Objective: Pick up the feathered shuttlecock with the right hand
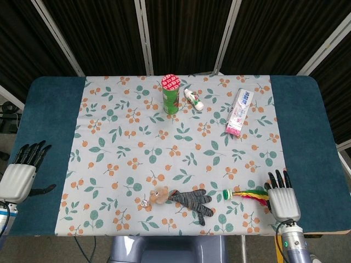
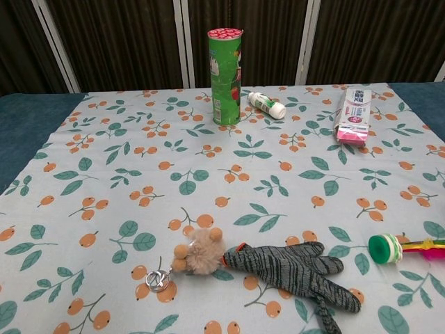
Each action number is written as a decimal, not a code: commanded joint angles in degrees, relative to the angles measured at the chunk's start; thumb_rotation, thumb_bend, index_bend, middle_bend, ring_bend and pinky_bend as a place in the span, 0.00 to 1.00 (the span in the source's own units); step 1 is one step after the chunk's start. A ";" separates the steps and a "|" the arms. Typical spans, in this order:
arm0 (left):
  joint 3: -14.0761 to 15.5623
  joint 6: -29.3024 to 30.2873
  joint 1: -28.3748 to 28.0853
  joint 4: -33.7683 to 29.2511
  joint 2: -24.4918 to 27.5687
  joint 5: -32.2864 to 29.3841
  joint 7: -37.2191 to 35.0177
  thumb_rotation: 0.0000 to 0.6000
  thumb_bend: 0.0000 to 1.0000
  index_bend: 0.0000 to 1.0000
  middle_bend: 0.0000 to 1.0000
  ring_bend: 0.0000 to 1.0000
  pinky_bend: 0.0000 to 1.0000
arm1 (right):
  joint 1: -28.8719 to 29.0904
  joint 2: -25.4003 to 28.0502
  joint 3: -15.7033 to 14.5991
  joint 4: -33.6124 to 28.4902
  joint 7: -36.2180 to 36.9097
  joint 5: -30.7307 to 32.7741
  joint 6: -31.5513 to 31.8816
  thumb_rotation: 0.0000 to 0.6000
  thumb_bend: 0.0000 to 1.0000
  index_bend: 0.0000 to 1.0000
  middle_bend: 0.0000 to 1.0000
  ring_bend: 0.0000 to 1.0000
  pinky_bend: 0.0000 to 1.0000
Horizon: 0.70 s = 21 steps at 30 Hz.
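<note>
The feathered shuttlecock (image 1: 245, 193) lies on the patterned cloth near the front right, green base pointing left and red-yellow-green feathers pointing right; the chest view shows it at the right edge as the shuttlecock (image 2: 400, 247). My right hand (image 1: 283, 197) hovers just right of the feathers, fingers straight and apart, holding nothing. Its fingertips sit beside the feather tips; I cannot tell whether they touch. My left hand (image 1: 22, 171) hovers at the far left over the blue table surface, fingers spread, empty. Neither hand appears in the chest view.
A striped grey glove (image 1: 191, 200) and a furry bear keychain (image 1: 158, 195) lie left of the shuttlecock. At the back stand a green can (image 1: 170, 93), a small white bottle (image 1: 193, 99) and a toothpaste box (image 1: 240, 111). The table's front edge (image 1: 318, 233) runs just below my right hand.
</note>
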 commanded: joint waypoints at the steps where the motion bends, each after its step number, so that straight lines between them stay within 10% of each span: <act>1: 0.00 -0.03 -0.01 -0.04 0.03 -0.02 -0.04 0.88 0.11 0.05 0.00 0.00 0.00 | -0.22 -0.01 0.10 -0.10 -0.66 0.72 0.14 1.00 0.24 0.39 0.12 0.00 0.00; 21: 0.02 -0.15 -0.05 -0.07 0.10 0.02 -0.26 0.88 0.11 0.05 0.00 0.00 0.00 | -1.12 -1.96 -0.28 0.57 -0.97 1.52 0.89 1.00 0.24 0.42 0.12 0.00 0.00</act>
